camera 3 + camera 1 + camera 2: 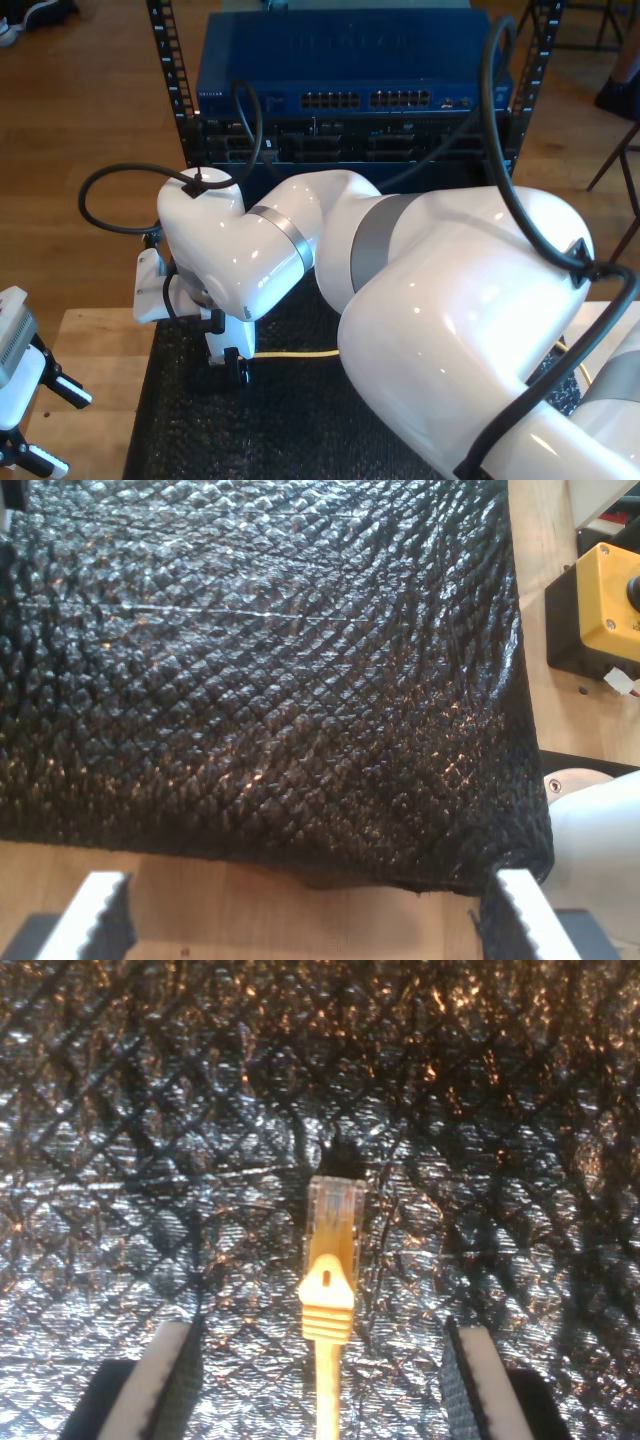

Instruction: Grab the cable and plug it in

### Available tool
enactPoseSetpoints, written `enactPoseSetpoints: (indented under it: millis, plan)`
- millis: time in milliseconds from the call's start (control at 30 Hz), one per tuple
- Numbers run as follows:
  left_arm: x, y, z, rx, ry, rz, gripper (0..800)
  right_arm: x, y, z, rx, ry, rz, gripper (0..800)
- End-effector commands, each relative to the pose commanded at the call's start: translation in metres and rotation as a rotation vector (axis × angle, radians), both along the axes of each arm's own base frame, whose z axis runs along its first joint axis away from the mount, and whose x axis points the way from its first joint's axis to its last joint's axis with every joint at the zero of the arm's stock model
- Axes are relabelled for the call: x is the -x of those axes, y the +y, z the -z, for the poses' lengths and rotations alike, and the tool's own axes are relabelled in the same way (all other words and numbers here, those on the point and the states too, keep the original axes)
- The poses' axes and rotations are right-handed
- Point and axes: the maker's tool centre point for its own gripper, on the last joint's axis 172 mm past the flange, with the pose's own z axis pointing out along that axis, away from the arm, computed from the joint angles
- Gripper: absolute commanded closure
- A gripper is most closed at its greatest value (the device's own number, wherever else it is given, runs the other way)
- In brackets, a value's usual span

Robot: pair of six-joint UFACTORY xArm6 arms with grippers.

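My second gripper [322,1360] is hanging low over a black quilted mat [120,1110] with its two ridged fingers [175,1365] spread wide. The cable [328,1290] is lying flat on the mat in the gap between them, touching neither finger. Its clear plug is pointing away from the camera, and the yellow boot and cord are running back toward the gripper.

In the exterior view, a large white arm is reaching across the picture from five o'clock toward nine o'clock. It is carrying my second gripper [232,365] just above the mat [300,420], a little toward eight o'clock from the centre. A short stretch of the cable [295,353] is showing as a thin yellow line on the mat. It is running from the gripper toward three o'clock until it passes under the arm.

My first gripper [305,905] is also standing open, its fingers well apart and holding nothing. It is hovering over a bare wooden table [250,910], just beside the mat's [260,680] edge. A yellow and black box [605,590] is sitting on the wood past the mat's corner.

In the exterior view, my first gripper [62,430] is sitting at about eight o'clock, over the table [90,360] and well apart from the cable. At twelve o'clock, a blue box with rows of sockets [340,70] is sitting in a black rack behind the mat.
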Motion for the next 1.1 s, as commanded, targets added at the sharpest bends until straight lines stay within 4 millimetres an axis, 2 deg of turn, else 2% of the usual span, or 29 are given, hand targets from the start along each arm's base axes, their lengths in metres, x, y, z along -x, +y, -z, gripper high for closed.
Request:
enactPoseSetpoints:
  millis: [400,600,1100]
  plan:
    - [0.0,0.0,0.0,0.0,-0.001,0.001,0,0.001,0.003,0.002,0.006,-0.017,-0.003,362]
    - [0.0,0.0,-0.001,0.0,-0.001,0.002,0,-0.007,-0.005,0.003,0.048,-0.065,0.004,431]
    - [0.0,0.0,-0.001,0.002,0.0,0.002,0,-0.007,-0.005,0.002,0.046,-0.066,0.007,435]
